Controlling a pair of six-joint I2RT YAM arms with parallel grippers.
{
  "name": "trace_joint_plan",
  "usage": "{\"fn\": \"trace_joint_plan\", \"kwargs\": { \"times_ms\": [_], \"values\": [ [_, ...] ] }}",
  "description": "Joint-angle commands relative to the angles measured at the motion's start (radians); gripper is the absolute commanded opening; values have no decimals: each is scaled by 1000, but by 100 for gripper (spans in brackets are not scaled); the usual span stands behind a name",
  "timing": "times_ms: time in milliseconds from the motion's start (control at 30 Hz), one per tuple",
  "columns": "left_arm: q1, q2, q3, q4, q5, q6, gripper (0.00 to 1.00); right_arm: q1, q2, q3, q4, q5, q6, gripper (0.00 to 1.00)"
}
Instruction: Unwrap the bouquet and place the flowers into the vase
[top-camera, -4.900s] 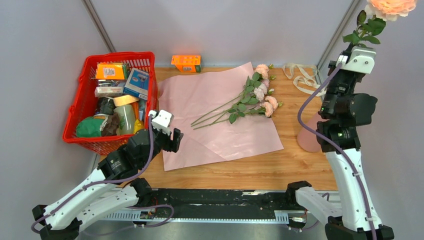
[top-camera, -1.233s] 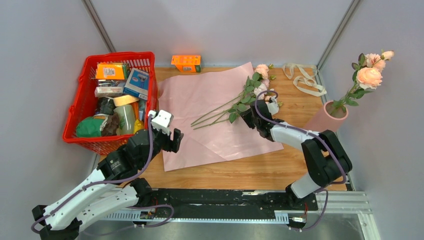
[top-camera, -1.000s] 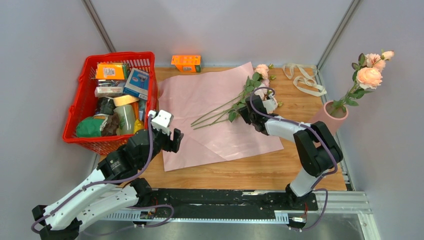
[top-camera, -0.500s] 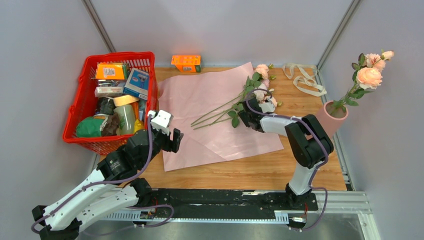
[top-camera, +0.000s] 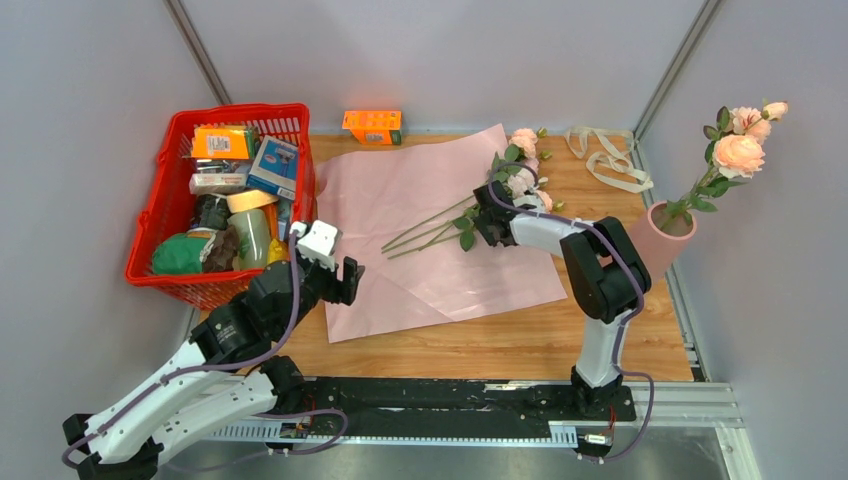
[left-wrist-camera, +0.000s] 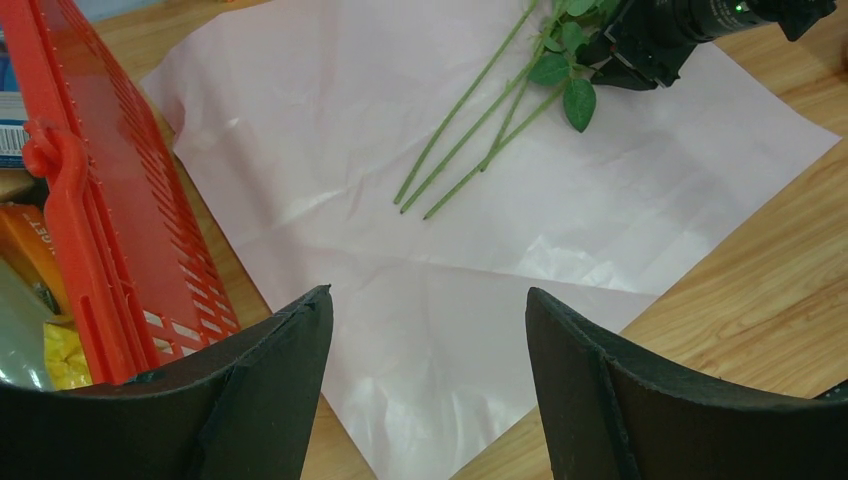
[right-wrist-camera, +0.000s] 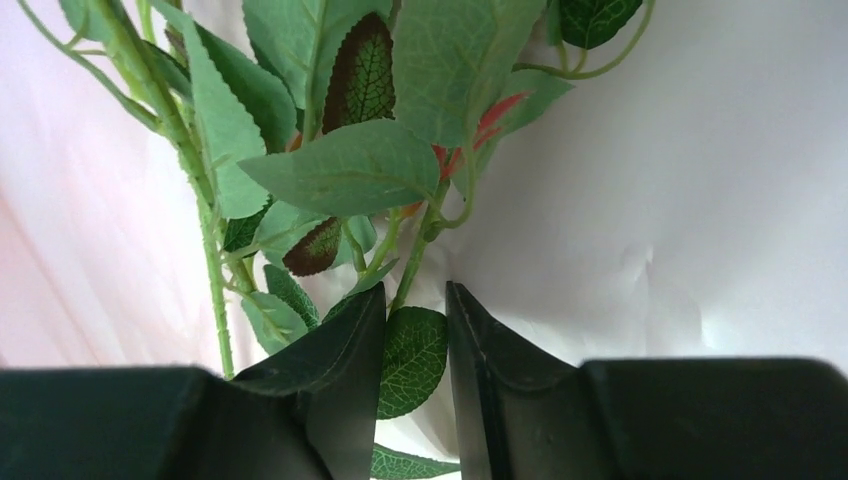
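The flowers lay on the pink paper. The right pincer sat low over their leaves, jaws nearly together around one stem; I could not tell if it was pinched. It needed to squeeze only that stem, then lift slowly toward the vase, off the paper's right edge. The left pincer hung wide apart, empty, over the paper's near corner.

Your left arm sits folded low, the left tool spread wide. Your right arm reaches forward and left, elbow raised, the right tool with jaws only narrowly apart.
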Motion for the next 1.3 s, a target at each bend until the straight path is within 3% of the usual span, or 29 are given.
{"fn": "trace_joint_plan", "kwargs": {
  "times_ms": [0, 200, 500, 967, 1267],
  "values": [
    [0, -26, 5, 26, -17, 12, 79, -5, 31, 56, -140, 52, 41, 34],
    [0, -31, 7, 23, -22, 11, 79, -5, 46, 59, -143, 52, 52, 31],
    [0, -37, 7, 23, -32, 11, 79, -3, -1, 60, -145, 62, 44, 0],
    [0, -39, 7, 19, -37, 8, 79, 35, -285, 14, -145, 196, -5, 0],
    [0, -37, 7, 18, -34, 8, 79, 89, -477, 20, -111, 306, -166, 0]
  ]
}}
